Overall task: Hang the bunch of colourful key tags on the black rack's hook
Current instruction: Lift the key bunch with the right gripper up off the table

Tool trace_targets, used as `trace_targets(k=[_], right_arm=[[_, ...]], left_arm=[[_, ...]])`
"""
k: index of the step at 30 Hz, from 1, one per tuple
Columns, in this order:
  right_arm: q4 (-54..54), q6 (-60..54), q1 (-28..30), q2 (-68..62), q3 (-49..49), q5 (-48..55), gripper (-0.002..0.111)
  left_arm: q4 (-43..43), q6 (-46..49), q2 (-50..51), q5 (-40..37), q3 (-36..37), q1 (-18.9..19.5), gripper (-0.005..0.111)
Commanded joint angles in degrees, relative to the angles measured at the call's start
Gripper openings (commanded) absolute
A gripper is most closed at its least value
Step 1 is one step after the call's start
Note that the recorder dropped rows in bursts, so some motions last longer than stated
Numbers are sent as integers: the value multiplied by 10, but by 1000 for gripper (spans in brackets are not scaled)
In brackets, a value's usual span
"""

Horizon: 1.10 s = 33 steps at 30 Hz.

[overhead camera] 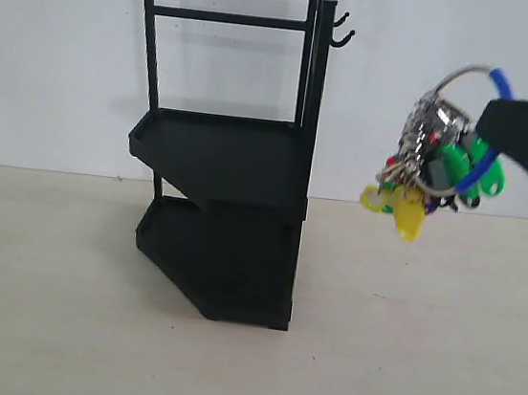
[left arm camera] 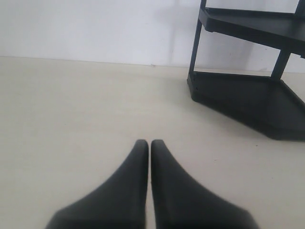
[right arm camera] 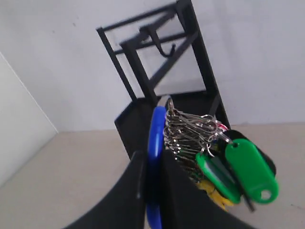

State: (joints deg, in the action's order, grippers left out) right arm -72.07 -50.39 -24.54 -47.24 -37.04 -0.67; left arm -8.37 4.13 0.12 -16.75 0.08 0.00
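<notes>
from the exterior view we see the black rack (overhead camera: 229, 164) standing on the pale table (overhead camera: 417, 361), slightly toward 9 o'clock of the middle. its two angular trays sit one above the other and its bar frame rises toward 12 o'clock against the white wall (overhead camera: 50, 56). two small hooks (overhead camera: 342, 36) stick out of the rack's upper side post, at about 1 o'clock from the upper tray. the colourful key tag bunch (overhead camera: 431, 175) hangs in the air at 3 o'clock of the rack, clear of the table and apart from the rack. it is lower than the hooks, at roughly 4 o'clock from them. the right gripper (overhead camera: 493, 118) reaches in from the 3 o'clock edge and grips the blue wire loop (overhead camera: 498, 84). green tags (overhead camera: 460, 169) and yellow tags (overhead camera: 406, 215) dangle below it.

in the left wrist view we see the left gripper (left arm camera: 149, 145) with its two fingers pressed together and nothing between them, low over the bare table. the rack's lower tray stands well apart from it.

in the right wrist view we see the right gripper (right arm camera: 151, 164) clamped narrowly on the blue wire loop. the metal rings (right arm camera: 188, 131) and green tags hang just beside its fingers. beyond the bunch the rack shows its frame and one hook, and nothing hangs on that hook.
</notes>
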Motion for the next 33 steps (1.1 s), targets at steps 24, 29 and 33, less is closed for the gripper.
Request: trace_targets(k=[24,29,33], right_arm=[[-44,-152,0,-22,49,-19,0],[-95,-204,0,-22,49,2,0],[-164,-195,0,-21,50,-31,0]], left_arm=[[3,2,-1,5,-1,0,4],[3,2,-1,5,-1,0,4],[3,2,-1,5,-1,0,4]])
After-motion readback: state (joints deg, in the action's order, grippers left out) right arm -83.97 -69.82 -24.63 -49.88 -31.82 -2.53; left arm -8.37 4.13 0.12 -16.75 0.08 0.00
